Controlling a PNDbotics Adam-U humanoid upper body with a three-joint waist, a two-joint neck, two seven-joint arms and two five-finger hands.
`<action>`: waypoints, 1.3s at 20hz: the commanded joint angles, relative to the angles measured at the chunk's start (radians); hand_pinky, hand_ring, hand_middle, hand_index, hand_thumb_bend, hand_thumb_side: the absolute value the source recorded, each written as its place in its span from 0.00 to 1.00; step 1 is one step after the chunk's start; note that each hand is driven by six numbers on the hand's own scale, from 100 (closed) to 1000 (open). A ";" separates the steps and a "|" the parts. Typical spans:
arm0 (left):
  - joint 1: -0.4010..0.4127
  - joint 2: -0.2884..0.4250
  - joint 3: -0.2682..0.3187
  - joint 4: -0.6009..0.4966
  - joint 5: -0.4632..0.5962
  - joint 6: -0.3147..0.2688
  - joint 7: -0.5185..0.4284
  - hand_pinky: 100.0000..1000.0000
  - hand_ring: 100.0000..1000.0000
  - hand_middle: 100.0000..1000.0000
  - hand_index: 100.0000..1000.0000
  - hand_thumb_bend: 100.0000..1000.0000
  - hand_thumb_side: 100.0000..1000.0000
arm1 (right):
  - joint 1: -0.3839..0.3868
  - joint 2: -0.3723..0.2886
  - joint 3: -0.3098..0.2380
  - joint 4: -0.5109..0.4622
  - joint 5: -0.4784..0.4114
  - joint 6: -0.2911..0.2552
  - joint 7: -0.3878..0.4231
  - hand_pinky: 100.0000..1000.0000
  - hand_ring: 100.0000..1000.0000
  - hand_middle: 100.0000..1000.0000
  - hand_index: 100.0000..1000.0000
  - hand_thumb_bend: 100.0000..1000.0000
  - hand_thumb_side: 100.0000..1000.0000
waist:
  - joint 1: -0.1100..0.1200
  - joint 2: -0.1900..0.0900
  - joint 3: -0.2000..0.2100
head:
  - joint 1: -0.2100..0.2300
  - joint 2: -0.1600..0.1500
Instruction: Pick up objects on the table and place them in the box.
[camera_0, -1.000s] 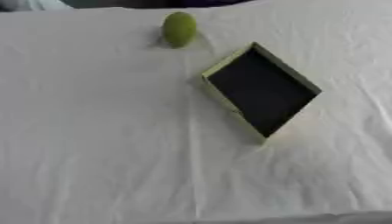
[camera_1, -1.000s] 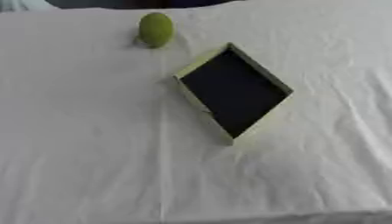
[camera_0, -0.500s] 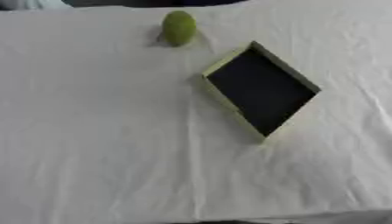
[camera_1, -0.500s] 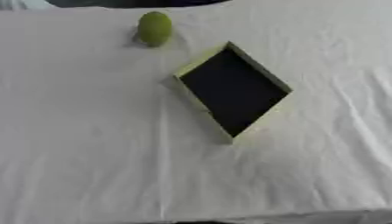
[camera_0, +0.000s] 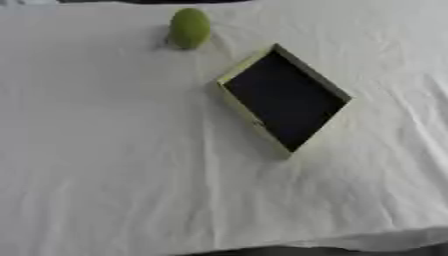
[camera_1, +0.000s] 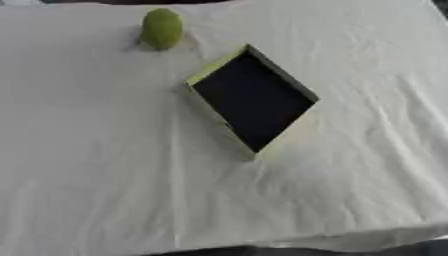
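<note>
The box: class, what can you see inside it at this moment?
Inside the box only a dark, bare floor shows; nothing lies in it. The green fruit sits outside, apart from it, on the white cloth. No part of the interior looks covered.

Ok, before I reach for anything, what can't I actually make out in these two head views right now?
- Both hands: in neither view, so their pose is unknown.
- Green object: rounded and green; too blurred to name, and its far side is hidden.
- Box: the inside is uniformly dark, so its depth cannot be judged.
- Table: the cloth covers it; the far and near edges are only partly cut off by the frame in both views.
</note>
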 joint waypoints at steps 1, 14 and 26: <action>-0.002 -0.008 0.028 -0.014 0.007 -0.034 0.013 0.74 0.81 0.63 0.72 0.19 0.32 | -0.044 0.040 0.037 0.074 0.053 0.024 0.048 0.83 0.81 0.82 0.87 0.02 0.37 | -0.009 -0.006 0.018 | -0.040 -0.014; 0.016 -0.068 0.040 -0.014 0.026 -0.120 0.030 0.74 0.81 0.63 0.72 0.21 0.32 | -0.164 0.168 0.155 0.398 0.253 -0.071 0.248 0.84 0.86 0.87 0.91 0.22 0.45 | -0.026 0.001 0.044 | -0.061 -0.024; 0.026 -0.082 0.042 -0.014 0.030 -0.117 0.027 0.74 0.81 0.63 0.71 0.19 0.34 | -0.254 0.298 0.108 0.711 0.459 -0.277 0.454 0.88 0.88 0.87 0.94 0.25 0.39 | -0.021 -0.003 0.049 | -0.058 -0.040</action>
